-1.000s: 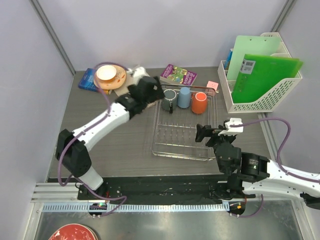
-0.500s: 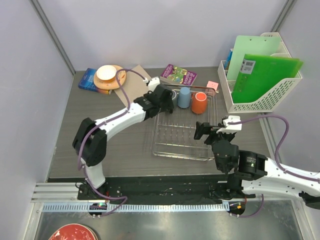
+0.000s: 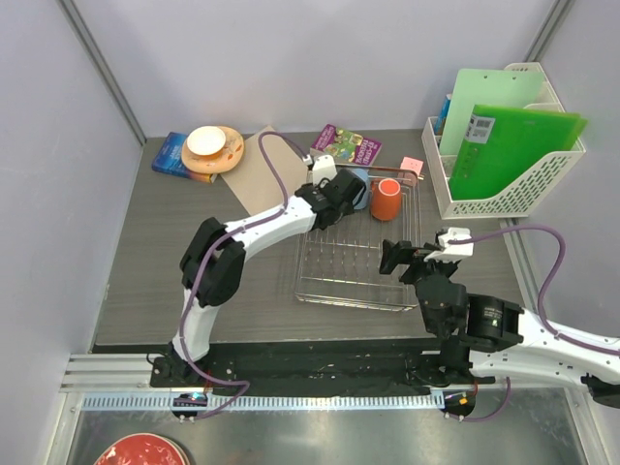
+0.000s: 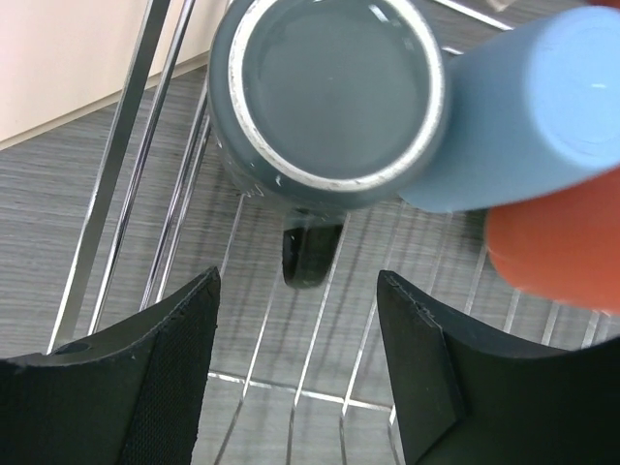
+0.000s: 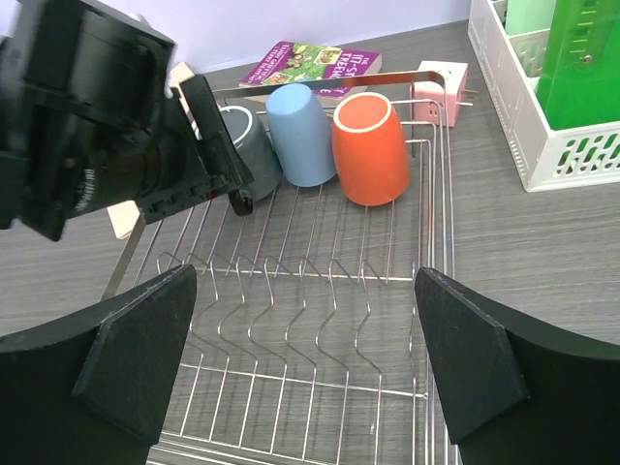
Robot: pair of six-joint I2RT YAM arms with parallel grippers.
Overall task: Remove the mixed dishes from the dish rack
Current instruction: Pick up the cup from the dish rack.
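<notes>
My left gripper [image 4: 295, 279] hangs over the far left corner of the rectangular chrome wire dish rack [image 3: 349, 273]. Its fingers are spread and grip nothing, and they stop just short of the grey handled mug [image 4: 329, 87]. That mug sits bottom up along the rack's far edge, just beside the light-blue cup [image 4: 523, 126], and the orange cup [image 4: 552, 257] is next in the row. My right gripper [image 5: 305, 281] hovers above the rack's near end, jaws wide apart and empty.
</notes>
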